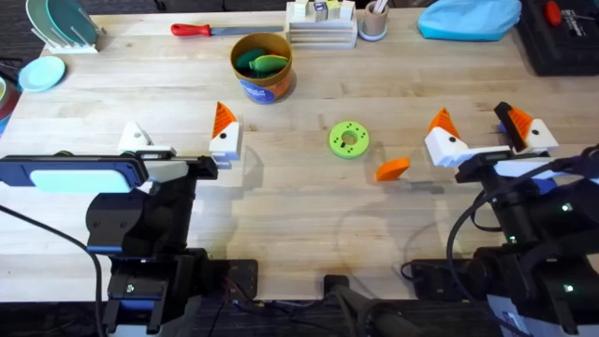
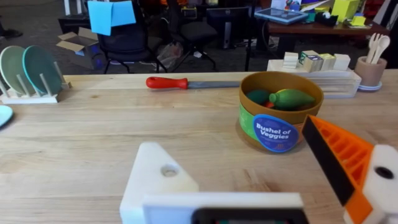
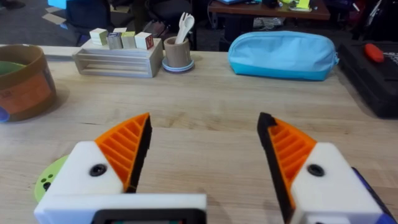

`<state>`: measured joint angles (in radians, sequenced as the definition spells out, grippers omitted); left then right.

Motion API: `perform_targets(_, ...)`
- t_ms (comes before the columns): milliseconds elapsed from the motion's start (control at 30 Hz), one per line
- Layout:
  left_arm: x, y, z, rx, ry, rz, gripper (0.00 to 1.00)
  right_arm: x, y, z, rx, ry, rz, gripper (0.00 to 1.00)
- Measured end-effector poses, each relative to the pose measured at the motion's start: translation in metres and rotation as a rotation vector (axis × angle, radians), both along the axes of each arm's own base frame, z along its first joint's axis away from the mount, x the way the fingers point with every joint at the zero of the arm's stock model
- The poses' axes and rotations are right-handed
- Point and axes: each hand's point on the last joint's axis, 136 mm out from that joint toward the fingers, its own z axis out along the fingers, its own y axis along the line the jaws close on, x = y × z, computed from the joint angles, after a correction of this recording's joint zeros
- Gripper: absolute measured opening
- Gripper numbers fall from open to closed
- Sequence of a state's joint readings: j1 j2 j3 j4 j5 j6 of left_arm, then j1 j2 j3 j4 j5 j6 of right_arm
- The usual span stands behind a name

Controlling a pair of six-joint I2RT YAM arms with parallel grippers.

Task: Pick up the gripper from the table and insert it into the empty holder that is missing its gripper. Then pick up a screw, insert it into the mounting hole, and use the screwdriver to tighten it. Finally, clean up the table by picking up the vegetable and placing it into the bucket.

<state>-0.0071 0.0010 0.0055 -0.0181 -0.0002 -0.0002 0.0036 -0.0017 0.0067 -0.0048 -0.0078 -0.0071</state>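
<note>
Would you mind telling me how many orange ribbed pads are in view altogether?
4: one loose on the table, one on the left gripper, mounted opposite its bare holder, and two on the right gripper, and.

"Bushel of Veggies" on the blue label of the bucket [image 2: 281, 109].

A pale wooden table [image 1: 299, 201] of joined planks is shown under even light. Behind it, dark carpet [image 2: 37, 25], a black office chair [image 2: 127, 43] and a cluttered desk [image 2: 311, 25] are seen.
</note>
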Motion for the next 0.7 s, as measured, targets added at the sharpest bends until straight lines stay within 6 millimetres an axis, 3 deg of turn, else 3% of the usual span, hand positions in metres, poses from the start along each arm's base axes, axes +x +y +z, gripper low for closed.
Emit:
perform_targets(533, -0.0001, -0.0001, -0.0044, 0.001, 0.018, 0.000, 0.993, -0.0002, 0.0029, 0.0006, 0.012, 0.000, 0.016, 0.991)
perform_targets(700, -0.0037, -0.0009, -0.0026, 0.001, 0.057, -0.006, 0.993, -0.0075, 0.0073, -0.0003, 0.052, 0.090, 0.036, 0.992)
